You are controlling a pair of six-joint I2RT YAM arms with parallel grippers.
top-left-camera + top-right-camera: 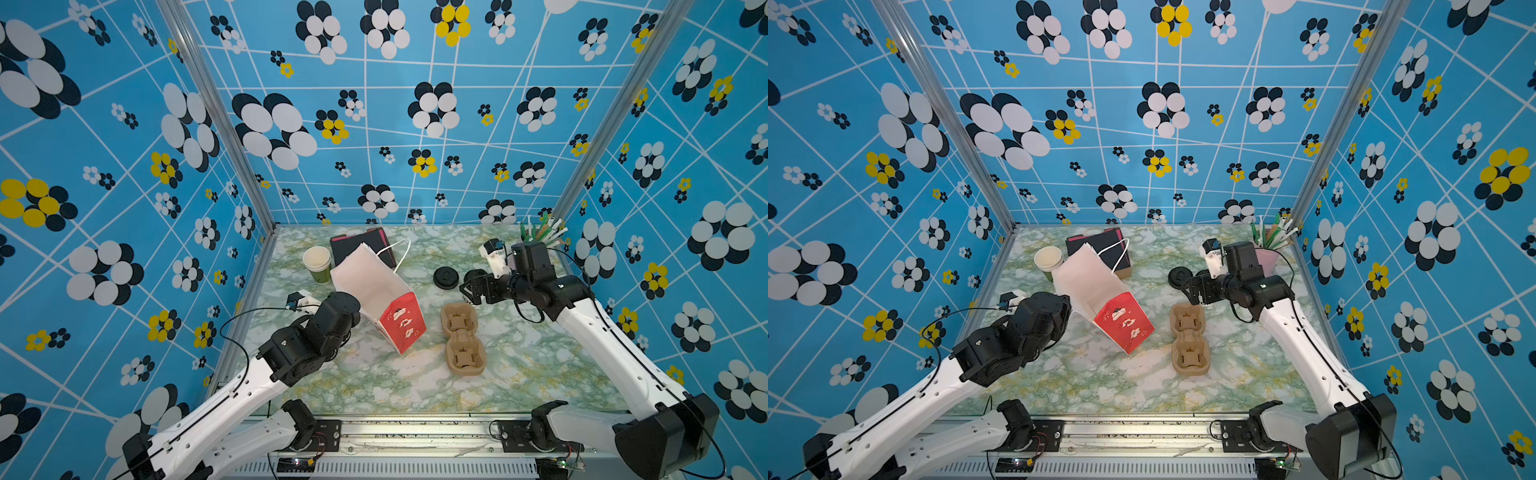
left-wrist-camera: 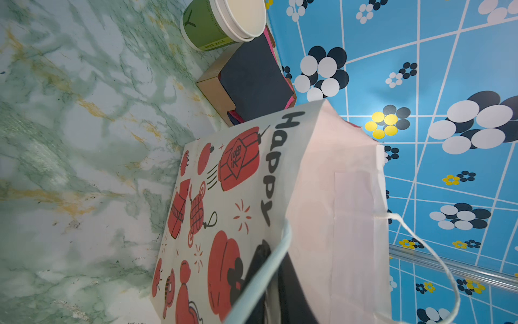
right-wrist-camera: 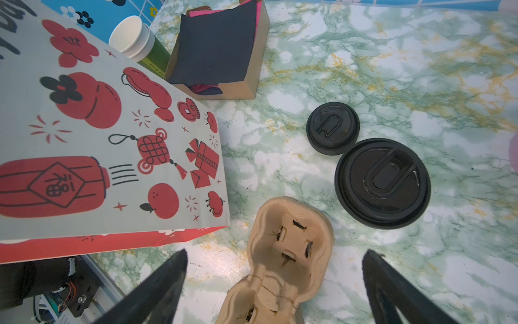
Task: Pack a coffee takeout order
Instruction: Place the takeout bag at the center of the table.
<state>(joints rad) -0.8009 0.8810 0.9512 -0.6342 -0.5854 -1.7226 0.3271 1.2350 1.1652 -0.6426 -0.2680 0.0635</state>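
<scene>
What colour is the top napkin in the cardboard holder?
The top napkin is black, clearest in the right wrist view.

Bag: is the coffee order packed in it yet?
Not yet: the bag sits open, nothing visible inside. In hand: the left gripper is at its rim; the right gripper hangs open, empty. Left: two black lids on the table, black napkin in its holder, cup carrier empty.
</scene>
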